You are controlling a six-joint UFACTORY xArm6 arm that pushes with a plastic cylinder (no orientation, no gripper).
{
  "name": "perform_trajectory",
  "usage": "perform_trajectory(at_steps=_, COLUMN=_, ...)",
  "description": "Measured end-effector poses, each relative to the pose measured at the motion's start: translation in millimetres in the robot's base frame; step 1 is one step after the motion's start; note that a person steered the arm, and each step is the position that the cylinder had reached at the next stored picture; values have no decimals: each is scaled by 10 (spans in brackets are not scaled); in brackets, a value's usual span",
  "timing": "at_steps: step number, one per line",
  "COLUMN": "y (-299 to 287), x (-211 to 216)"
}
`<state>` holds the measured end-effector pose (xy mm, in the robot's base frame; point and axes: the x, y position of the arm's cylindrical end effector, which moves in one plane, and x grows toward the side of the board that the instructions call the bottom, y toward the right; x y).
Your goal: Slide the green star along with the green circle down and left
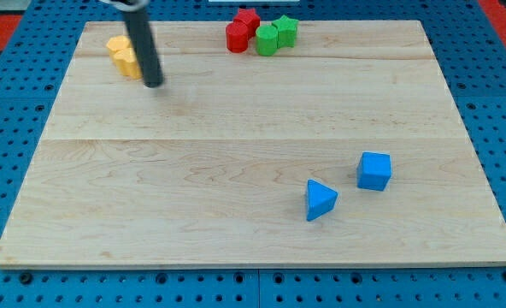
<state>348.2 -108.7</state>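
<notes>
The green star (286, 29) and the green circle (267, 38) sit touching each other at the view's top, right of centre, on the wooden board (253, 145). Two red blocks (242, 28) touch them on their left. My tip (154, 83) is at the view's upper left, far to the left of the green blocks, just right of two yellow blocks (125, 56). It touches no green block.
A blue cube (374, 170) and a blue triangle (320, 199) lie at the view's lower right. The board rests on a blue perforated table (14, 128). The rod slants up out of the view's top.
</notes>
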Motion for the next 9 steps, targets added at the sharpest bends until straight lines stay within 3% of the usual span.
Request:
perform_trajectory(at_steps=1, y=1284, x=45)
perform_trajectory(at_steps=2, y=2538, x=-228)
perform_trajectory(at_steps=3, y=3215, x=-969)
perform_trajectory(at_steps=4, y=3472, x=-1567)
perform_trajectory(at_steps=7, y=2725, x=-1555)
perform_trajectory(at_steps=9, y=1709, x=-1564)
